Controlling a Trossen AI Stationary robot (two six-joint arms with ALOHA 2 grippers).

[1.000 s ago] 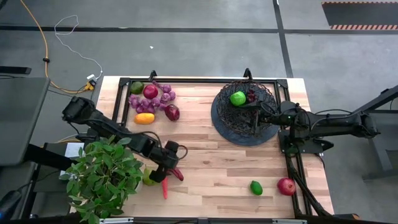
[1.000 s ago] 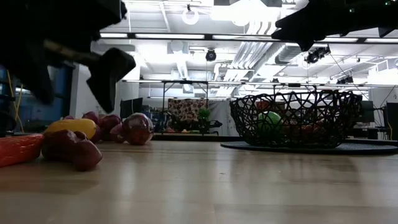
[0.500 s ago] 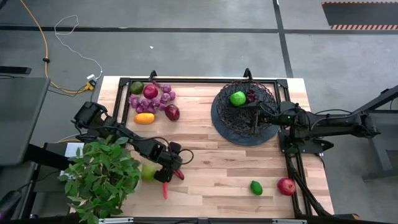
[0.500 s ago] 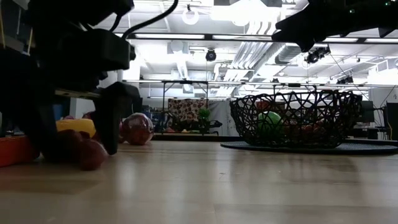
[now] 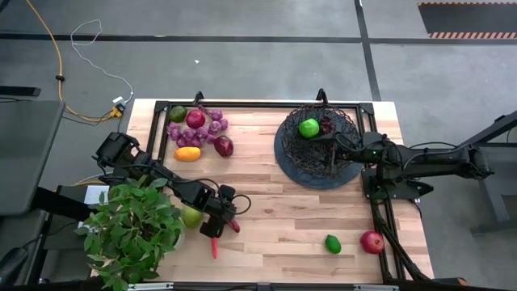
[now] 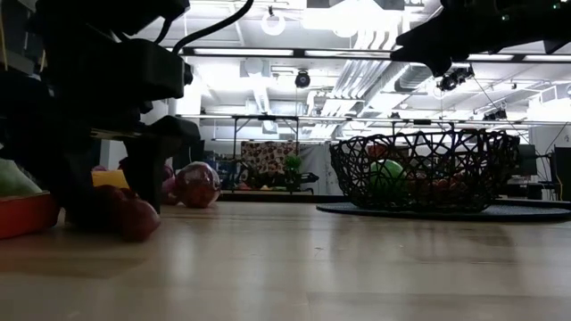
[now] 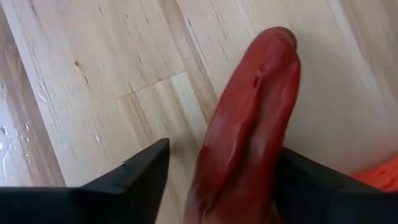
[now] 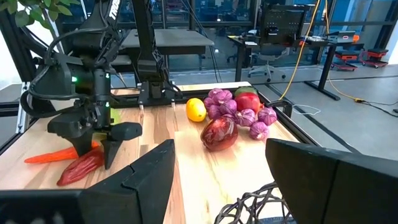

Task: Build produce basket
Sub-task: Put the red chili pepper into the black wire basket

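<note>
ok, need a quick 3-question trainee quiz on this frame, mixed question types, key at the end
1. True or false: the left gripper has its fingers down on either side of the dark red chilli pepper on the table.
2. Multiple choice: which fruit shows inside the basket? A) a green lime B) a banana C) a lemon
3. Fill in: near the table's right front corner, a red apple lies beside a green ____.

Key:
1. True. The pepper lies between the two fingers, on the wood.
2. A
3. lime
</note>
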